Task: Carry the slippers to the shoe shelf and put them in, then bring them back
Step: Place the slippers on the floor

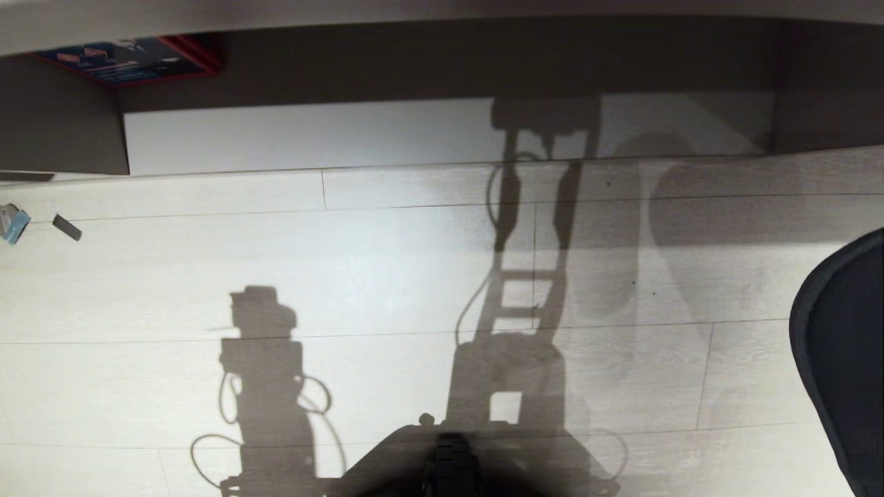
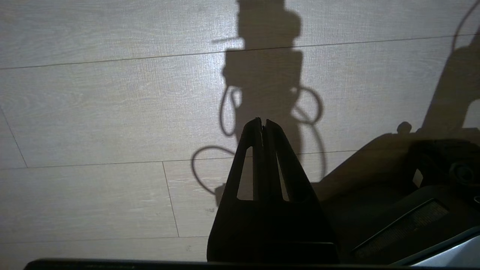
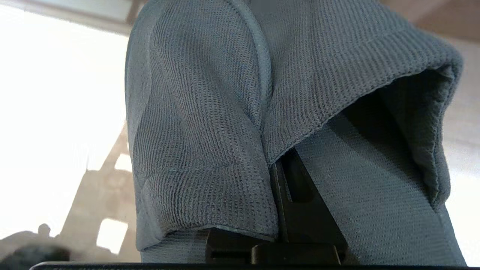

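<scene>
Two dark grey knit slippers fill the right wrist view, one [image 3: 195, 112] pressed against the other [image 3: 356, 56], whose open heel faces the camera. My right gripper [image 3: 277, 165] is shut on their edges. One black finger [image 3: 300, 202] shows inside the open heel, and fabric hides the other. That gripper does not show in the head view. The shoe shelf [image 1: 311, 134] lies ahead across the floor, a low wide opening with a pale bottom board and nothing on it. My left gripper [image 2: 262, 122] hangs shut and empty over the plank floor.
A dark rounded shape [image 1: 839, 359] juts in at the right edge; I cannot tell what it is. A red-and-blue box [image 1: 131, 59] sits at upper left of the unit. Two small bits [image 1: 67, 227] [image 1: 12, 222] lie on the floor far left. My base [image 1: 449, 462] is at the bottom.
</scene>
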Robot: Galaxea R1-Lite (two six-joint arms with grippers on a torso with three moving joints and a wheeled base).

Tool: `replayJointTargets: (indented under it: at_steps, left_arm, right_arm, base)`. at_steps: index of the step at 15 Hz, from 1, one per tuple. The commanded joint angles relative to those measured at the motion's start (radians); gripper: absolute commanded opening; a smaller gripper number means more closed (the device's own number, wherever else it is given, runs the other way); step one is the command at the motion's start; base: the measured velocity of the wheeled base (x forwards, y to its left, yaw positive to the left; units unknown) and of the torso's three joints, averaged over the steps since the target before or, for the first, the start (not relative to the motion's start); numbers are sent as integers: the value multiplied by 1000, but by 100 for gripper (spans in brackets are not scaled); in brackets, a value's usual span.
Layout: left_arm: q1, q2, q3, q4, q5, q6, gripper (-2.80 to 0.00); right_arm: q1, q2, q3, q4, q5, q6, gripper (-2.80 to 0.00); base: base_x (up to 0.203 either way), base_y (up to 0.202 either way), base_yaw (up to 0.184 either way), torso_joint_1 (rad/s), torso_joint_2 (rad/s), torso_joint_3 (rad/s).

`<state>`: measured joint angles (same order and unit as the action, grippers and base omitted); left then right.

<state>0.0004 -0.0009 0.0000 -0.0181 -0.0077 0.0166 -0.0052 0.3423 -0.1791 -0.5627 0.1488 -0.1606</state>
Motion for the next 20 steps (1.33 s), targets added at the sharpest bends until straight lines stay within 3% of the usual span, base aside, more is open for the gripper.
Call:
replayJointTargets:
  at_steps: [1, 5, 9, 14, 20]
  left_arm:
    - [1, 1, 8, -2, 0, 0, -280]
    - [0, 1, 8, -2, 1, 0, -280]
    - [0, 1, 8, -2, 6, -22, -280]
    - [0, 1, 8, -2, 6, -24, -280]
    - [0, 1, 8, -2, 5, -21, -280]
  right_arm:
    - [-14, -117, 31, 39, 31, 6, -280]
    - [-2, -272, 52, 281, 53, 40, -280]
    - [-1, -321, 178, 313, 42, 40, -280]
    - [-1, -341, 179, 436, -9, 38, -280]
    - [-1, -341, 179, 440, -44, 44, -280]
  base:
    - [0, 0, 0, 0, 0, 0]
    - [0, 0, 0, 0, 0, 0]
    - [0, 0, 0, 0, 0, 0]
    - [0, 0, 0, 0, 0, 0]
    - [0, 0, 0, 0, 0, 0]
